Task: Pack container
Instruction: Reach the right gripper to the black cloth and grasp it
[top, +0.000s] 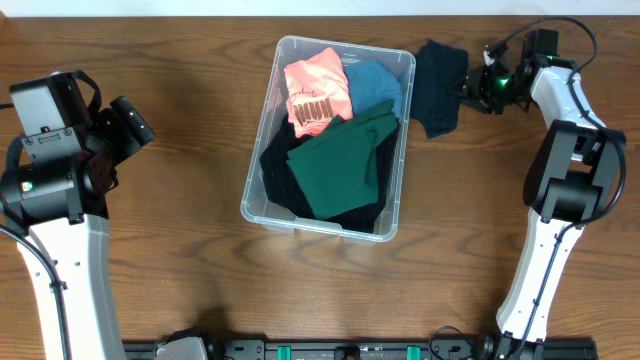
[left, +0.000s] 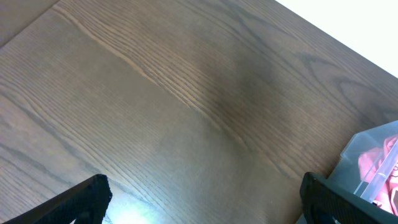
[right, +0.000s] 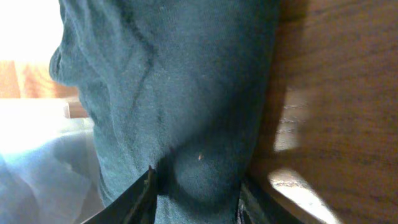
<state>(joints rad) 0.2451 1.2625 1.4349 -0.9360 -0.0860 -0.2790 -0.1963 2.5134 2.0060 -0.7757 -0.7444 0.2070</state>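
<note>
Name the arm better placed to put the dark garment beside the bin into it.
Right: the right gripper is part open around the dark garment beside the container; the left gripper hangs open over bare table.

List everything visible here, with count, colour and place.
table: 1, brown wood, under everything
container: 1, clear, table centre
pink top: 1, pink with dark print, far end of container
blue cloth: 1, blue, beside the pink top in the container
green cloth: 1, dark green, on top in the container's middle
black cloth: 1, black, under the green cloth
teal cloth: 1, dark teal, on the table right of the container
arms: 2, white and black, either side
left end effector: open, empty, over bare table
right end effector: part open around the teal cloth
</note>
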